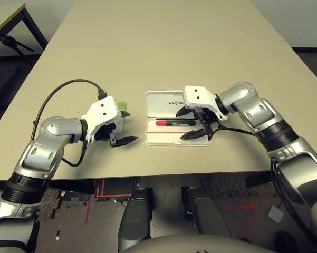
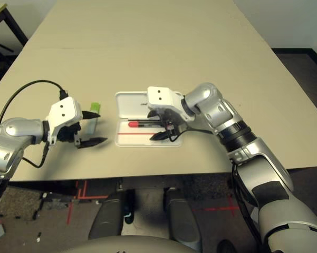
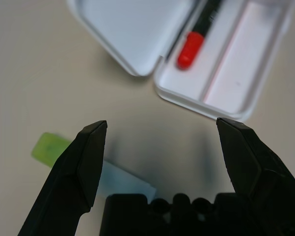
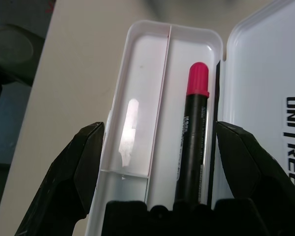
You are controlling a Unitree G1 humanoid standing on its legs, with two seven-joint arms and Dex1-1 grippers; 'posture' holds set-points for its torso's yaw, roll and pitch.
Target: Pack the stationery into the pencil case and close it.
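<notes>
Beige table [image 1: 163,31], open pencil case [image 1: 161,103] on it; dark floor [image 1: 2,79] beside.

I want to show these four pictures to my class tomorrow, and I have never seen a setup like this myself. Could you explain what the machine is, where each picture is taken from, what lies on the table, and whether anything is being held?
This is a humanoid robot with two silver arms at a beige table. Two pictures come from cameras in its head, looking down. The other two come from a camera on each wrist, looking along that hand's two black fingers.

On the table lies an open white pencil case, its lid folded back. A marker with a red cap lies inside it. Outside the case, under the left hand, lies a pale stick with a green cap.

The right hand hovers over the case. Both hands are open and hold nothing.
</notes>
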